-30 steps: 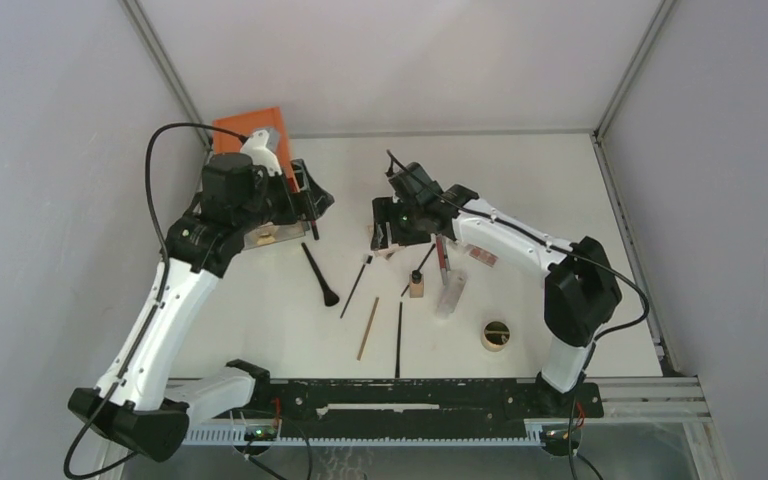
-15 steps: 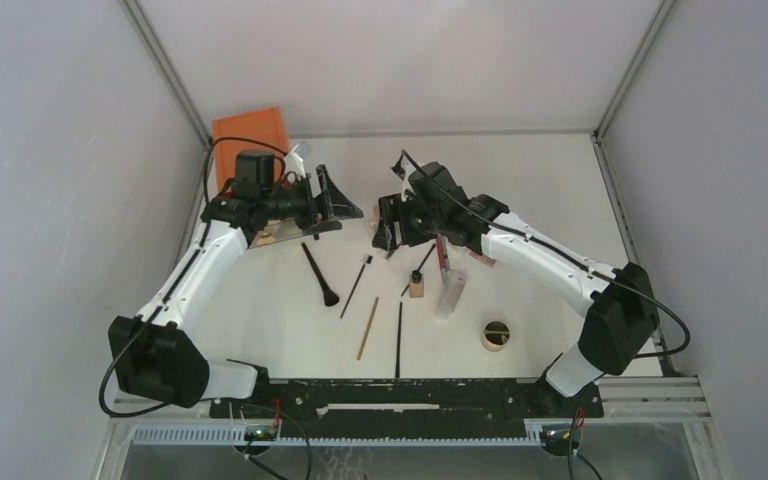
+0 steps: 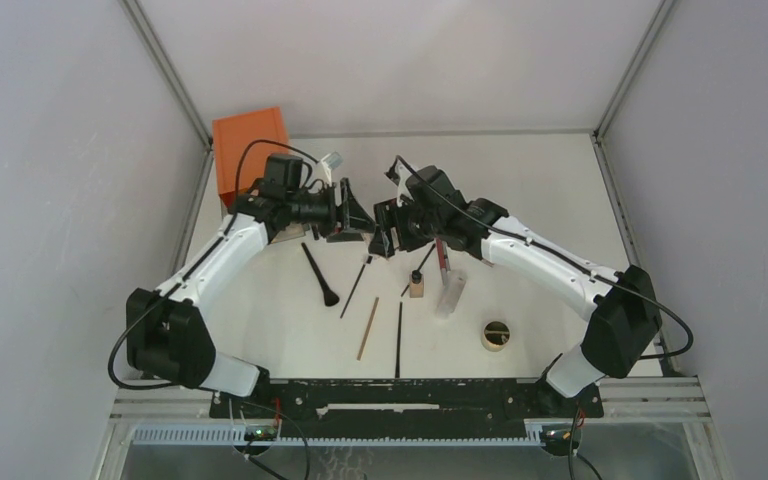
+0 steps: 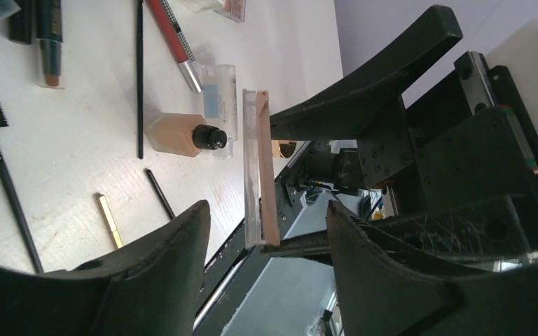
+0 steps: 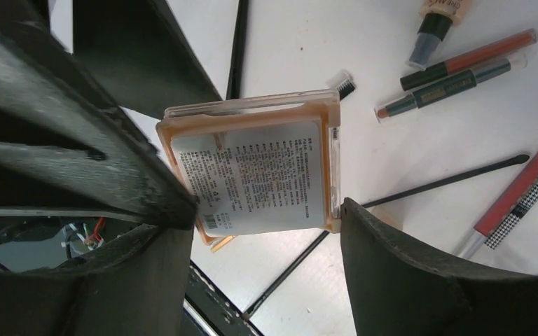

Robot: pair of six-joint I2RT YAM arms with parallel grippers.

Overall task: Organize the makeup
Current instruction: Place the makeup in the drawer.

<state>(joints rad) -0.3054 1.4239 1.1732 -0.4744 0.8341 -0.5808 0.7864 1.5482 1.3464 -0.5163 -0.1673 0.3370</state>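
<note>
L tool (image 3: 358,215) & R tool (image 3: 383,228) nose to nose — palette (image 5: 256,171) betw. them; brushes (image 3: 318,272), pencil (image 3: 368,327) just nearside.

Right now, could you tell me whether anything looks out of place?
Yes: the labelled palette is off the table, clamped askew in the right gripper, with the left gripper open close to it.

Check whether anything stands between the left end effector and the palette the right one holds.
Nothing visible does. The palette is clamped in the right end effector, raised edge-on straight ahead of the left end effector, which stands open. Only open air shows in the gap between them.
</note>
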